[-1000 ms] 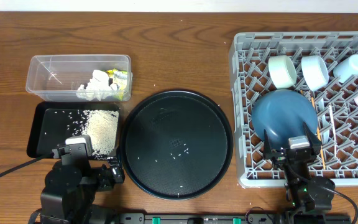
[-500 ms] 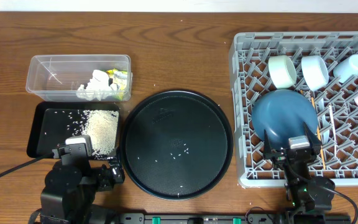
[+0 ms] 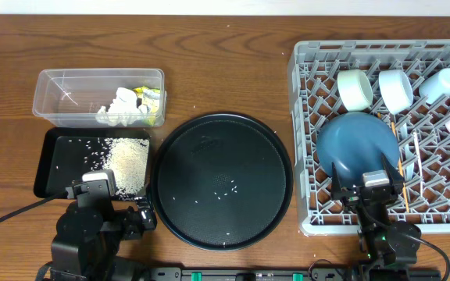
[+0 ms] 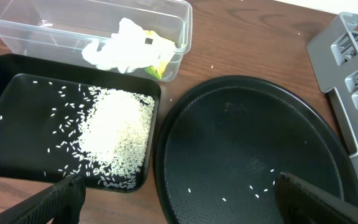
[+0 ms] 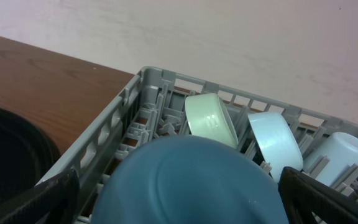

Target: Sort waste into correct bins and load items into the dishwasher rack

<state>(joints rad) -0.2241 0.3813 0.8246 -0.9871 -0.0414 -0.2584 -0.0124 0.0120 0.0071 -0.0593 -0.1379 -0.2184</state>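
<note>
Dishwasher rack (image 3: 366,48) loaded, rice (image 3: 127,162) in the black tray (image 3: 65,164).
Left gripper (image 4: 179,185) and right gripper (image 5: 178,182) spread wide, gripping nothing.

Left black two-finger gripper (image 4: 179,185) sits high, jaws spread wide, nothing between them. Right black two-finger gripper (image 5: 179,183) matches it: jaws wide apart, empty-handed, tilted slightly upward and facing forward.
</note>
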